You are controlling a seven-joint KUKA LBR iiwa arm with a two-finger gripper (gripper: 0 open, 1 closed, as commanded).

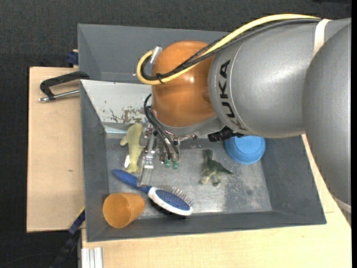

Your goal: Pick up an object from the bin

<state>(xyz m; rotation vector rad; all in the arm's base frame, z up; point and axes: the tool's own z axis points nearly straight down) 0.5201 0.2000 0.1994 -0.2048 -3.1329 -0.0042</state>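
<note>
Grey arm (pixel 279 77) reaches over the bin (pixel 92 166). Its gripper (pixel 159 159) hangs just beside a pale yellow toy (pixel 134 138); open or closed, I cannot tell.

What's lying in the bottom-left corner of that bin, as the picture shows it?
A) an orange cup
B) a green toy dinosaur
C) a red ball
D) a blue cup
A: the orange cup lies in that corner, just left of the blue-and-white hairbrush, while the green dinosaur is farther right, nearer the middle.
</note>
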